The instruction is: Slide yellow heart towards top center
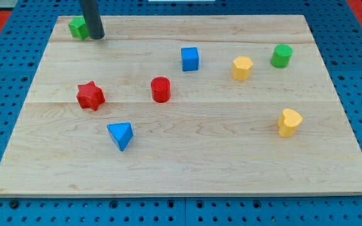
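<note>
A blue triangular block (120,135) lay nearest the camera on the wooden board (187,169). The yellow heart (289,122) sat at the view's right, below mid-height, well apart from everything else. Above it stood a yellow hexagonal block (242,68) and a green cylinder (281,56), with a blue cube (190,59), red cylinder (161,89) and red star (90,95) further left. The arm carried no claw; its tip (97,37) rested at the top left, just beside a green block (76,27).

my tip (97,37) touching green block (77,27), yellow heart (289,122) well apart
</note>
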Controlling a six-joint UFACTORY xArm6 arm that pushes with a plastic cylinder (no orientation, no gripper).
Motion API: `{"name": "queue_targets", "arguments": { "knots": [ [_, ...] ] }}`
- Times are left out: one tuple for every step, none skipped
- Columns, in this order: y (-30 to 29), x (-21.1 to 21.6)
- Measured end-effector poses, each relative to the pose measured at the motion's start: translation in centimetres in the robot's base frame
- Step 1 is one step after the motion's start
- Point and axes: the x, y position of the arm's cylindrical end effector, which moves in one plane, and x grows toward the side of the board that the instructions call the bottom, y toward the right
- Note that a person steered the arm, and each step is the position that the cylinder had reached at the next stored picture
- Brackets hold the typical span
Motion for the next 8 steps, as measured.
{"name": "queue_targets", "arguments": {
  "knots": [
    [0.0, 0.0],
    [3.9, -0.9],
    [9.0, -1.9],
    [13.1, -3.1],
    [14.2, -2.9],
    [15.1, -3.0],
    [20.4, -5.5],
    [25.9, -5.8]
  ]
}}
